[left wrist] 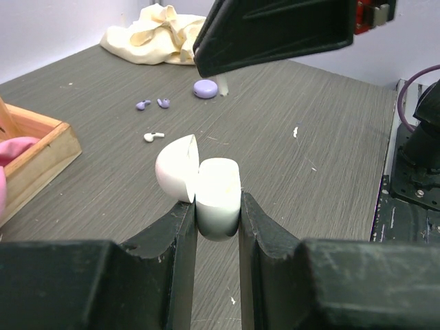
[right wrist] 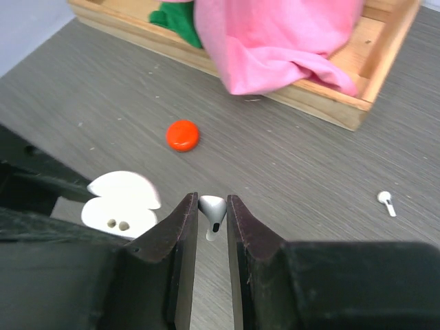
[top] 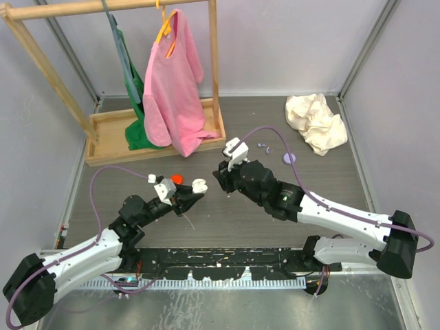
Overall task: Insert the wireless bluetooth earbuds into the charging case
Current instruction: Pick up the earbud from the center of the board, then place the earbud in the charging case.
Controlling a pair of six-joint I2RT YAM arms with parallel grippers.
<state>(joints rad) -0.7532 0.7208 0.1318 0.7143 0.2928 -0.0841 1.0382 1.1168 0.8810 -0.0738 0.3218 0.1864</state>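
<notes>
Right gripper (right wrist: 212, 201), clamped on a small white plastic earbud (right wrist: 213, 213), may miss its socket and lever the open white clamshell case (left wrist: 218, 184) out of the pinch of the left gripper (left wrist: 217, 203).

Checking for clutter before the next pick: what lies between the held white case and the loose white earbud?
Nothing; the left wrist view shows only bare table between the case and the loose earbud.
</notes>
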